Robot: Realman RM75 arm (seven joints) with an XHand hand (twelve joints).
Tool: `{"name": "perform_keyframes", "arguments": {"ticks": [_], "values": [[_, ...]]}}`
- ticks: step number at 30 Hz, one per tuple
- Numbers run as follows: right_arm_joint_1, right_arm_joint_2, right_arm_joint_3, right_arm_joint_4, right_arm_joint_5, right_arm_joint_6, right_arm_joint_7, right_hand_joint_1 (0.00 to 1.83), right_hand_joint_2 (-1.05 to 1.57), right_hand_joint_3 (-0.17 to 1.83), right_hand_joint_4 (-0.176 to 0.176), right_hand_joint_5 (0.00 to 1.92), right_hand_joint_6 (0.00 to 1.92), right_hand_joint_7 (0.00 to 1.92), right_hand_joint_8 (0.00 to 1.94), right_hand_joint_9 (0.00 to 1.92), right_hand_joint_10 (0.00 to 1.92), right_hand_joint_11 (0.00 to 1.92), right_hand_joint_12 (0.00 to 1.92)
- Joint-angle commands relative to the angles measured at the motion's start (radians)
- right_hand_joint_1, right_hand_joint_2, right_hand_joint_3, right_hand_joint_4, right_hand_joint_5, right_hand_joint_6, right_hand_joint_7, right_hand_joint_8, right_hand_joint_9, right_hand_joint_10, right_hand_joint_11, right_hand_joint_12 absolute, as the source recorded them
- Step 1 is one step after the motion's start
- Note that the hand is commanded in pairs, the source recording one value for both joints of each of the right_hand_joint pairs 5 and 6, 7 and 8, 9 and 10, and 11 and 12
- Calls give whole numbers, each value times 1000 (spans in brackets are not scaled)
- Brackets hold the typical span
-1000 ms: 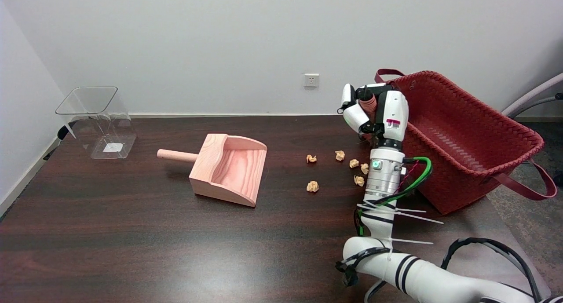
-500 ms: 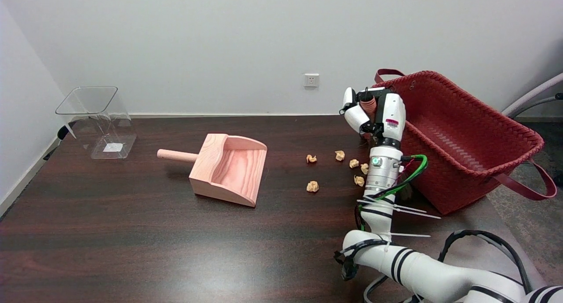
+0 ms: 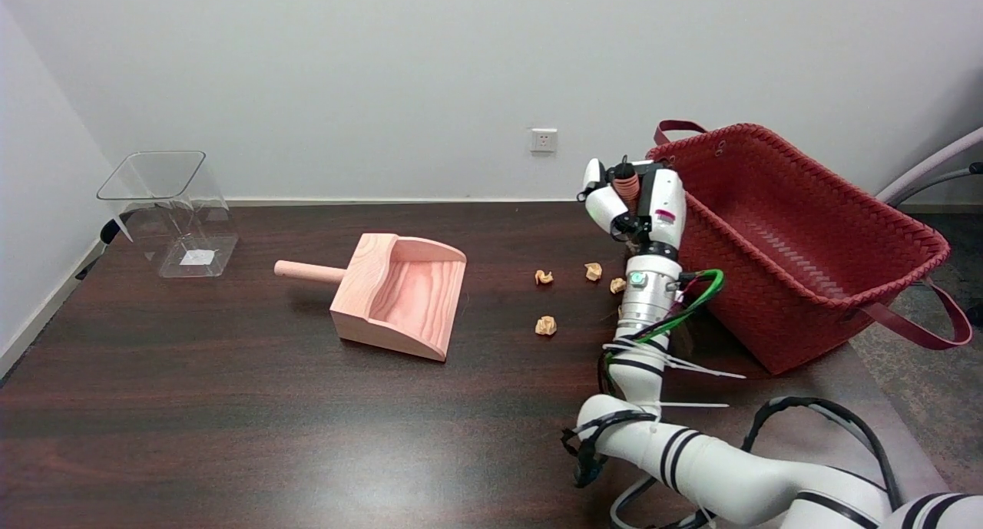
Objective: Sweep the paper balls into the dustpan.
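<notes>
Right hand: the right hand (image 3: 633,199) hangs above the counter's (image 3: 230,406) far side, just beside the red basket's (image 3: 806,237) near wall, upright on its wrist.
Fingers: the fingers (image 3: 607,205) curl in around something brownish-orange at the top of the palm; whether that is a tool or part of the hand, I cannot tell.
Paper balls: four paper balls (image 3: 545,325) show on the counter between hand and dustpan, one near the front, three in a loose row further back; more may lie hidden behind the forearm.
Dustpan: the wooden dustpan (image 3: 399,295) sits well apart to the left of the balls, its open mouth facing the near right, handle pointing left, nothing inside.
Clear bin: a clear bin (image 3: 169,206) stands at the counter's far left.
Just changed: over the last second the hand and forearm slide left and drop a little, so the wrist now covers the two balls at the right end of the group.
Unchanged: the dustpan and the balls in view lie as before; none has been touched.
Meaning for the task: my reading is that the arm is lining up behind the balls for a leftward sweep; no ball is in the pan yet.
</notes>
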Motion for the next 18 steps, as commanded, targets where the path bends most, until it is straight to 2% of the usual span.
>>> {"name": "perform_keyframes", "arguments": {"ticks": [1,18], "values": [[67,-128,-4,-29,72,-49,-7,740,1571,590,0,1920,1920,1920,1920,1920,1920,1920,1920],[115,-260,-7,-32,99,-60,12,702,1571,496,0,1920,1920,1920,1920,1920,1920,1920,1920]]}}
